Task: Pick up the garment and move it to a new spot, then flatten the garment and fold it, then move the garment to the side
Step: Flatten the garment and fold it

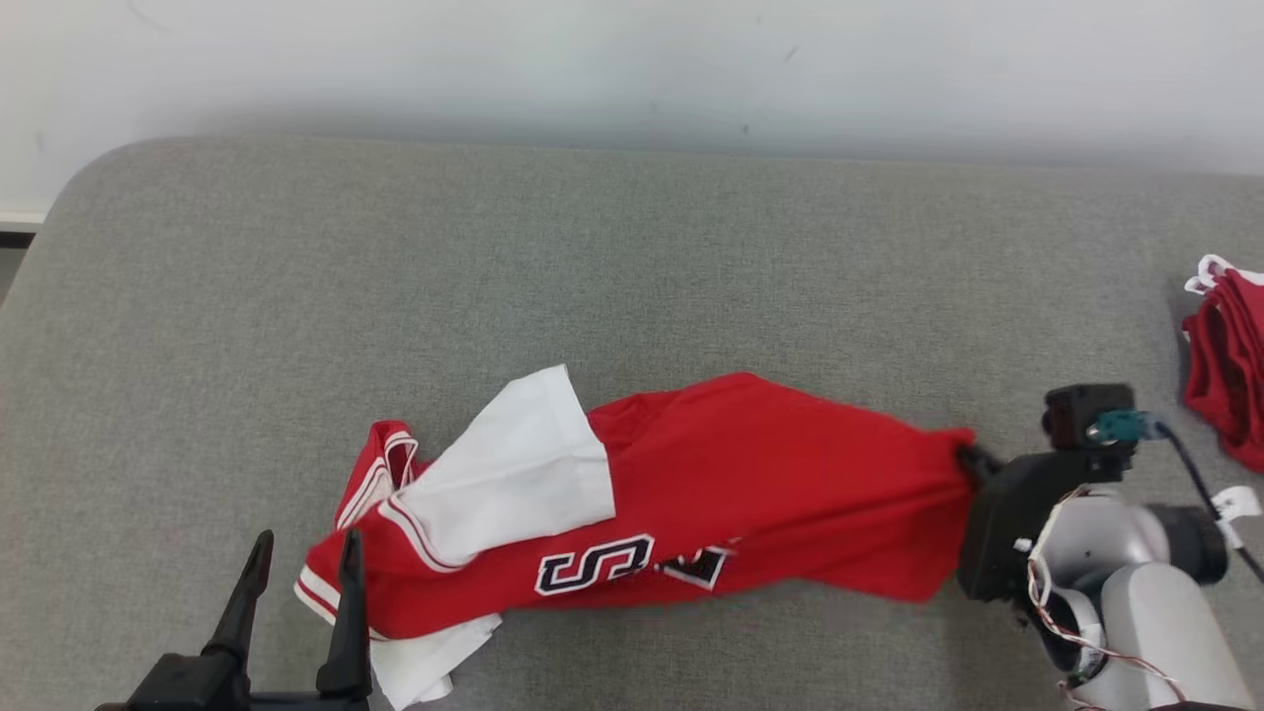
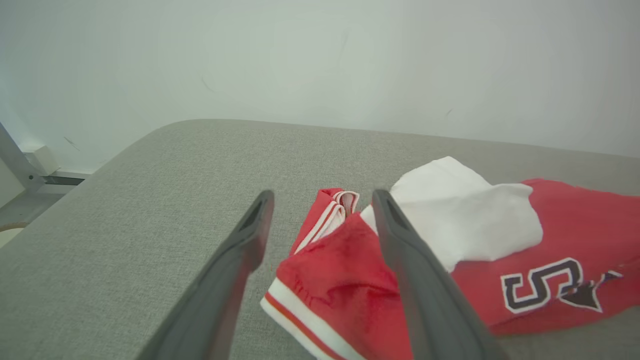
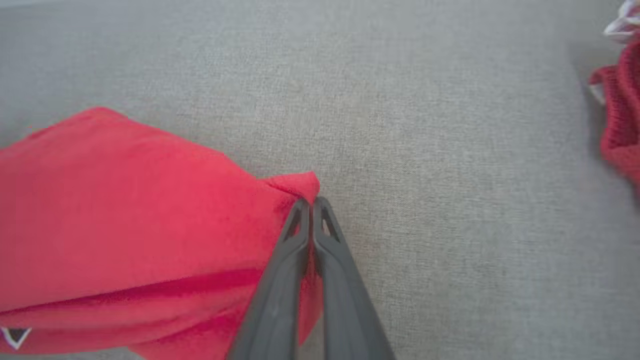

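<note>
Trailing left, the garment (image 1: 770, 474) ends pinched in the right hand (image 3: 311, 204).

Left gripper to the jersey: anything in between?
Nothing visible. The left gripper is open at the striped-trim end of the garment, with bare grey surface beside it. The right gripper is shut on the opposite end.

Broad grey woven-fabric padded surface (image 1: 632, 247) with rounded corner, plain matt white wall (image 1: 632, 59) with faint dark scuffs directly behind it, soft shadow band along their junction, slanted grey metal strut (image 2: 14, 152) beyond the left corner, even diffuse light
</note>
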{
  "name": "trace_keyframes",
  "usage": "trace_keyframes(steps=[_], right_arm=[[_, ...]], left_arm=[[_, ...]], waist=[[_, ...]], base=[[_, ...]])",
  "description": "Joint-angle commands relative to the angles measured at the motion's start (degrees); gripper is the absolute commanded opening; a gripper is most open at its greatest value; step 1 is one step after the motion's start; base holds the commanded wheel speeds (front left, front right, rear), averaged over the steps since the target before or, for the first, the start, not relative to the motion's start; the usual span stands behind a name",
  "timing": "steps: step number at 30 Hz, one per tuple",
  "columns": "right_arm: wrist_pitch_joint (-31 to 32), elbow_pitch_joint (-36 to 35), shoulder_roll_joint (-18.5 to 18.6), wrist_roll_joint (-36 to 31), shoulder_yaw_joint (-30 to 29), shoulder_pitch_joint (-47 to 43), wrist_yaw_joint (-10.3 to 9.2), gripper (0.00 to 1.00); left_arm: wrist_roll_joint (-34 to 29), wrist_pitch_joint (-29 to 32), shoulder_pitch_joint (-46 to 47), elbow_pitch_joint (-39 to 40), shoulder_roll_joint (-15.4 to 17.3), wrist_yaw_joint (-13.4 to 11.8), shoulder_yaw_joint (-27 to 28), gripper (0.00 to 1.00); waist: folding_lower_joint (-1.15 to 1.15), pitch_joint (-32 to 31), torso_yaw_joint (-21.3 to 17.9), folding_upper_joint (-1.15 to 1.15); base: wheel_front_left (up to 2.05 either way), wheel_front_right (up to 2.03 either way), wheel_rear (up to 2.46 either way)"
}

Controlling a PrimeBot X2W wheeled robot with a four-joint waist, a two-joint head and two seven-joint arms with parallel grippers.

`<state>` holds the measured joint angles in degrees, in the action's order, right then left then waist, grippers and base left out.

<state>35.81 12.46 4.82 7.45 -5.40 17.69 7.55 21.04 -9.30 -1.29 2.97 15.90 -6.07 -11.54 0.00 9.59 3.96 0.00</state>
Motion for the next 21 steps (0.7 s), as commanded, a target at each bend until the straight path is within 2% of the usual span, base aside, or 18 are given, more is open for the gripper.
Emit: trace_keyframes(steps=[1,5,9,12,14,20,21], right_arm=[[-1.82,-1.33,0.55,-0.74,-0.23,0.65,-0.14,0.0],[-7.11,-7.12,1.94,-2.04,-0.44,1.03,-0.14,0.0],[-9.08,-13.54,2.94,-2.48,-1.81,-1.13,-0.14,0.0],[-7.89,-18.19,2.84,-3.56,-5.0,-5.46,-0.14,0.0],[-5.97,-20.18,1.53,-3.98,-6.92,-9.51,-0.14,0.0],[-0.7,-19.36,-1.16,-3.85,-9.23,-19.98,-0.14,0.0],[-0.16,-18.68,-1.49,-3.97,-9.25,-20.76,-0.14,0.49]], left_arm=[[0.16,0.18,-0.39,0.38,-0.04,-0.35,-0.04,1.0],[0.36,0.44,-0.76,0.75,0.14,-0.72,0.13,1.0],[0.67,0.67,-0.95,0.81,0.15,-0.79,-0.08,1.0],[0.92,0.71,-0.98,0.72,-0.09,-0.8,-0.31,1.0],[1.04,0.64,-1.07,0.7,-0.2,-0.89,-0.39,1.0],[1.63,1.13,-0.69,0.57,0.08,-0.75,-0.44,1.0],[1.65,1.38,-0.66,0.54,0.26,-0.47,-0.59,1.0]], waist=[[0.0,-0.45,-0.47,0.0],[0.0,-1.17,-1.54,0.0],[0.0,-1.52,-2.3,0.0],[0.0,-1.65,-2.49,0.0],[0.0,-1.65,-2.57,0.0],[0.0,-1.27,-2.98,0.0],[0.0,-1.25,-3.07,0.0]], base=[[0.0,0.0,0.0],[0.0,0.0,0.0],[0.0,0.0,0.0],[0.0,0.0,0.0],[0.0,0.0,0.0],[0.0,0.0,0.0],[0.0,0.0,0.0]])
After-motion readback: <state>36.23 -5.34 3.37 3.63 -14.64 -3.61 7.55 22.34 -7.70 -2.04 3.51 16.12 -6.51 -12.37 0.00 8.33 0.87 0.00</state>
